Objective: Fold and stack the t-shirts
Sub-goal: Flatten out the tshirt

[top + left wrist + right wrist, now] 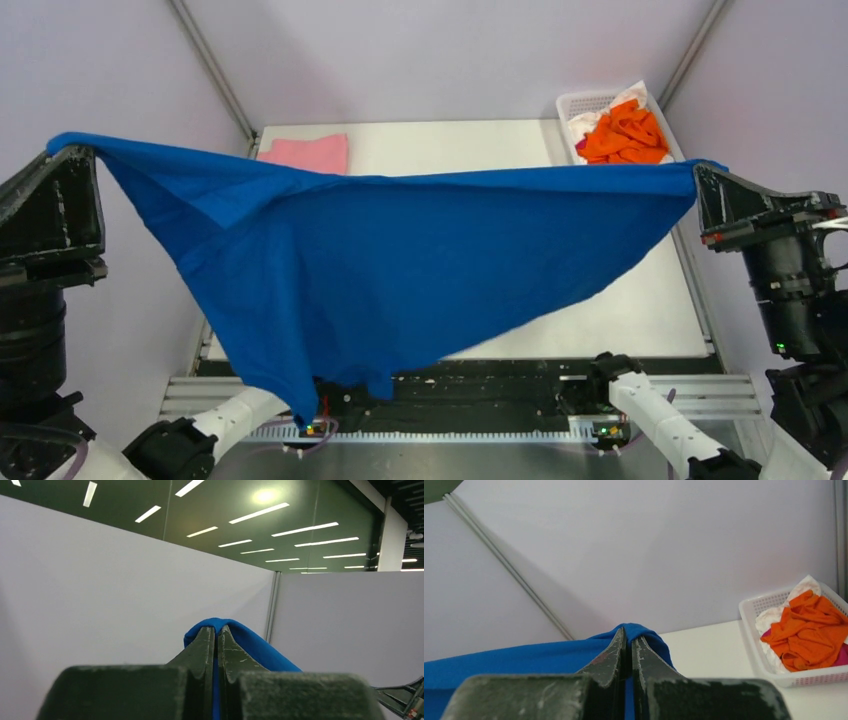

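Note:
The royal blue t-shirt (400, 260) hangs spread in the air between both grippers, its lower edge drooping to the table's near edge. My left gripper (75, 150) is shut on its left corner, raised high at the far left; blue cloth (255, 647) shows between its closed fingers (202, 650). My right gripper (705, 175) is shut on the right corner (644, 635), raised at the right. The pink t-shirt (305, 153) lies folded at the table's far left. Orange t-shirts (625, 135) lie crumpled in the basket. The blue shirt's lettering is not visible.
The white lattice basket (580, 105) stands at the far right corner of the white table (620, 300) and also shows in the right wrist view (751, 630). White and magenta cloth lies under the orange shirts. Grey walls enclose the table on three sides.

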`<move>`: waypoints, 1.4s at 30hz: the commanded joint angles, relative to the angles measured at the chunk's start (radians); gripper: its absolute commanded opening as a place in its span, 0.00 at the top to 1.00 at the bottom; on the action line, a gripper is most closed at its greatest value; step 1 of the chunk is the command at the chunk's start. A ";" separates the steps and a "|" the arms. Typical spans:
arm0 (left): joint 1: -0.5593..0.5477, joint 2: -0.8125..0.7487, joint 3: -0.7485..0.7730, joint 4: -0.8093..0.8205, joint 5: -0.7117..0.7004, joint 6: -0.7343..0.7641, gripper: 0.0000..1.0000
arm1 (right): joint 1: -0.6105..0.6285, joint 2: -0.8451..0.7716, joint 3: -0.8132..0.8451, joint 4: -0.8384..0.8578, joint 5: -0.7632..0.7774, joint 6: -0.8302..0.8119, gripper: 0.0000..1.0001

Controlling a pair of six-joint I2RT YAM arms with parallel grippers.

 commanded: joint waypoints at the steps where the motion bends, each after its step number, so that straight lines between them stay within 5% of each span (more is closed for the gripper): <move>1: 0.017 0.115 0.058 -0.007 0.005 0.042 1.00 | -0.002 0.009 0.007 -0.013 -0.008 -0.045 1.00; 10: 0.018 0.194 -0.239 0.150 -0.401 0.172 1.00 | -0.002 0.121 -0.184 0.069 0.249 -0.074 1.00; 14: 0.025 0.309 -0.398 0.243 -0.562 0.232 1.00 | -0.004 0.219 -0.400 0.184 0.352 -0.063 1.00; 19: 0.197 0.623 -0.463 0.232 -0.452 0.072 1.00 | -0.037 0.460 -0.613 0.455 0.321 -0.056 1.00; 24: 0.257 1.098 -0.190 0.116 -0.396 0.025 1.00 | -0.061 0.841 -0.617 0.698 0.321 -0.030 0.92; 25: 0.258 1.183 -0.101 0.071 -0.376 0.017 0.97 | -0.062 0.915 -0.589 0.703 0.321 -0.030 0.83; 27: 0.260 1.339 0.060 -0.005 -0.334 0.009 0.72 | -0.062 1.030 -0.513 0.699 0.318 -0.038 0.55; 29: 0.260 1.428 0.170 -0.054 -0.294 -0.004 0.33 | -0.062 1.094 -0.446 0.662 0.322 -0.036 0.41; 30: 0.261 1.447 0.192 -0.062 -0.276 -0.012 0.07 | -0.062 1.105 -0.428 0.647 0.320 -0.035 0.28; 34: 0.263 1.381 0.085 -0.025 -0.223 -0.073 0.01 | -0.063 1.024 -0.485 0.655 0.289 -0.028 0.04; 42: 0.263 1.180 -0.321 0.077 -0.065 -0.275 0.01 | -0.060 0.845 -0.751 0.729 -0.004 0.046 0.01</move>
